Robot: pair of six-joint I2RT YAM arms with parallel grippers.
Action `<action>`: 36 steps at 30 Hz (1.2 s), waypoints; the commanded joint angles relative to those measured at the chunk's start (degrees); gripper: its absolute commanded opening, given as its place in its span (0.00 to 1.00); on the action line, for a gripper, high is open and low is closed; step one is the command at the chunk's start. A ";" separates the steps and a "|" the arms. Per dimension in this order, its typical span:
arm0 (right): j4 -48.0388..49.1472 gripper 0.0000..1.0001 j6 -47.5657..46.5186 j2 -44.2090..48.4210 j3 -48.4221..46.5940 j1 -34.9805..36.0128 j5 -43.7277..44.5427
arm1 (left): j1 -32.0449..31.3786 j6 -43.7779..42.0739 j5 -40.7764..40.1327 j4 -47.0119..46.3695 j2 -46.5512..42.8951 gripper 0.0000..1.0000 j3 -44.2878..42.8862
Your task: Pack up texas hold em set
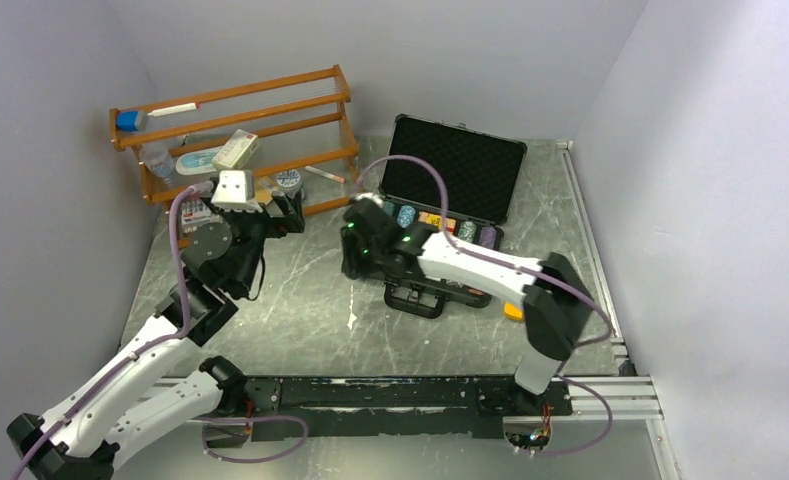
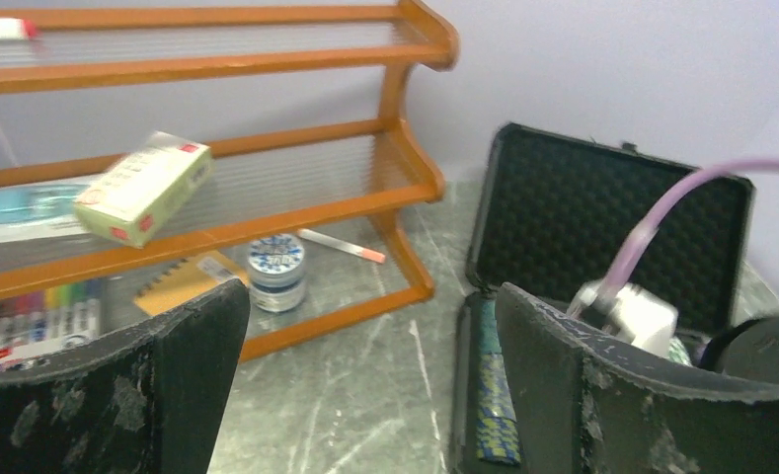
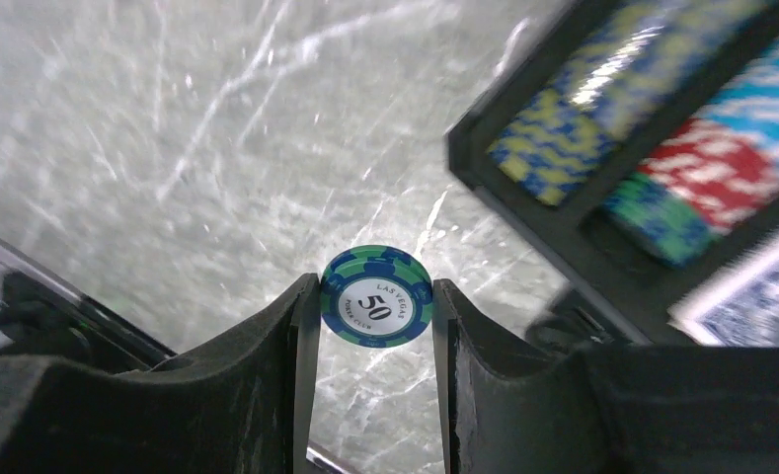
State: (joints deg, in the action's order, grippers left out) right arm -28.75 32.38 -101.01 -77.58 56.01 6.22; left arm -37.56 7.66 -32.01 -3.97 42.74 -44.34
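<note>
The black case (image 1: 490, 235) lies open at centre right, its foam-lined lid (image 1: 457, 165) upright and its handle (image 1: 415, 300) toward me. Rows of striped chips (image 1: 440, 222) fill its tray. My right gripper (image 1: 355, 250) hangs just left of the case, above the table. In the right wrist view this gripper (image 3: 376, 296) is shut on a blue-and-green "50" poker chip (image 3: 376, 310), held by its edges. The case corner (image 3: 553, 212), chip rows (image 3: 583, 89) and a blue card deck (image 3: 750, 291) lie to its upper right. My left gripper (image 1: 288, 212) is open and empty by the rack.
An orange wooden rack (image 1: 240, 140) at back left holds a small box (image 2: 143, 188), a jar (image 2: 275, 272) and markers (image 2: 30, 321). A small orange cube (image 1: 512, 311) lies by the right arm. Walls stand close on three sides. A metal rail (image 1: 410, 395) runs along the near edge.
</note>
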 commanded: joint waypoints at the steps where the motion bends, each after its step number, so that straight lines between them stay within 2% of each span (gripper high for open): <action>1: 8.92 0.34 7.72 9.17 8.26 -5.29 0.40 | 0.34 3.90 12.70 1.45 3.53 0.96 -2.52; 4: 12.52 0.34 13.04 15.26 15.00 -9.85 1.63 | 0.30 6.42 22.34 4.74 8.22 0.94 -5.65; 9: 13.96 0.35 17.72 22.77 19.69 -14.45 4.37 | 0.35 16.19 29.42 4.64 13.19 0.94 -4.70; 15: 14.54 0.35 22.08 28.50 23.58 -17.69 4.06 | 0.31 26.59 45.17 -11.42 16.09 0.94 6.71; 19: 14.70 0.35 23.69 30.11 24.23 -18.55 1.55 | 0.00 32.79 54.75 -23.60 21.81 0.86 10.98; 24: 14.83 0.35 25.36 31.07 24.54 -18.68 -1.15 | -1.74 35.51 56.33 -30.58 28.22 0.82 10.63; 30: 14.99 0.35 26.00 31.98 24.91 -18.66 -2.86 | -2.76 37.52 53.77 -36.46 31.83 0.77 10.72; 36: 16.02 0.35 26.22 32.28 25.02 -18.76 -4.87 | -2.80 35.69 53.21 -34.30 33.45 0.61 7.81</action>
State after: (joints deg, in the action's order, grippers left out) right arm -14.76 57.84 -69.97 -52.80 37.71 2.96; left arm -39.97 43.94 20.93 -35.00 75.44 -33.41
